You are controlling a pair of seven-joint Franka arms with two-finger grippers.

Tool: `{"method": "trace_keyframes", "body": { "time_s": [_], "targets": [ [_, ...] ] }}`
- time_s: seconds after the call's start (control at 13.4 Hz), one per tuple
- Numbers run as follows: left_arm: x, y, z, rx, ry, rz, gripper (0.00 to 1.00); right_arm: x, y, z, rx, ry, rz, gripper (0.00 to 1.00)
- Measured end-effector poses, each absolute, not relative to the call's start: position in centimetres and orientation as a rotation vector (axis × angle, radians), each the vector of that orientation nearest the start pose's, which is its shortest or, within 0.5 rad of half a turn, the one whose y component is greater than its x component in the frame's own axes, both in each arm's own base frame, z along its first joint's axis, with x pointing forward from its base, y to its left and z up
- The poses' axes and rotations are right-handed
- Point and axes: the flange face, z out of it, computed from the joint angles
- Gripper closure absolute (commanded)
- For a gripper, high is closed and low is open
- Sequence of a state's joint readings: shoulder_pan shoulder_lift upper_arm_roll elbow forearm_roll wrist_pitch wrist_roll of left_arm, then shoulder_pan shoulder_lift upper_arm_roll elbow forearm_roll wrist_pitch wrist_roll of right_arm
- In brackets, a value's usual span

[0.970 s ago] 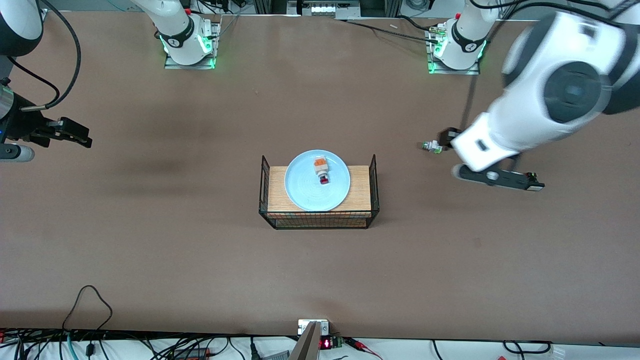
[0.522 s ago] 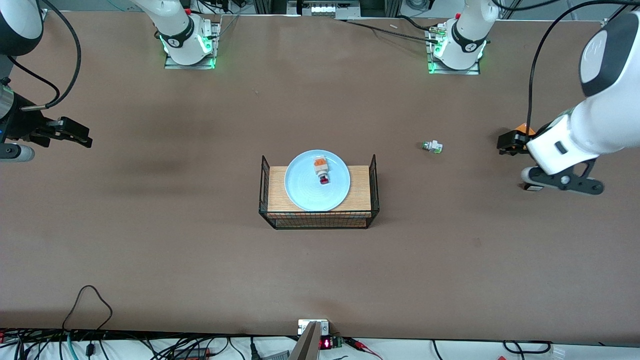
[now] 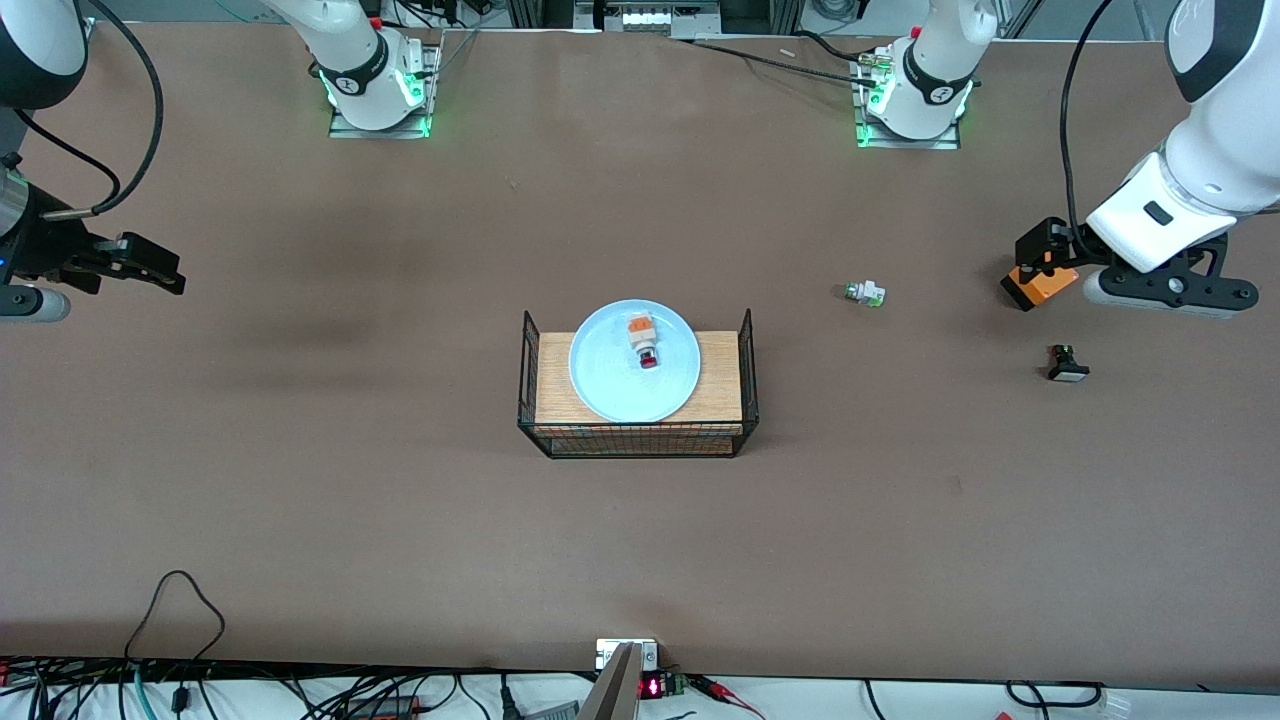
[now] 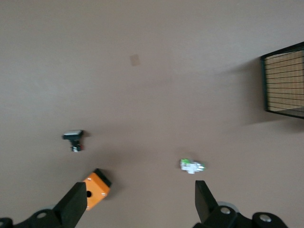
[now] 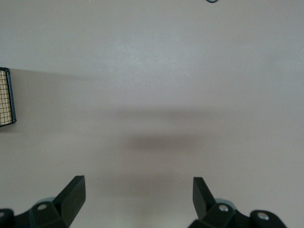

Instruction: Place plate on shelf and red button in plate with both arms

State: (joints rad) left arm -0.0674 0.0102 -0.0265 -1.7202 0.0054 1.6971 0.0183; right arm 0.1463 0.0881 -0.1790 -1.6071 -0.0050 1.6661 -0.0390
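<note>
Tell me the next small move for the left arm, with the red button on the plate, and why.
Probably just park it. The red button already lies on the plate, which sits on the basket. The left gripper is open and empty over bare table by the orange box; the right gripper waits open at its end. Nothing seems left to grasp.
</note>
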Motion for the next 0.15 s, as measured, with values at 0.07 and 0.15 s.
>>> {"method": "trace_keyframes", "body": {
  "time_s": [0.07, 0.15],
  "targets": [
    [55.93, -4.7, 55.64, -3.149, 0.153, 0.067, 0.0, 58.53, -1.56, 56.66, -3.161, -0.012, 0.044, 0.0],
    [55.91, -4.2, 55.48, -3.156, 0.136, 0.077, 0.0, 58.51, -1.56, 56.7, -3.161, -0.012, 0.043, 0.0]
  ]
}}
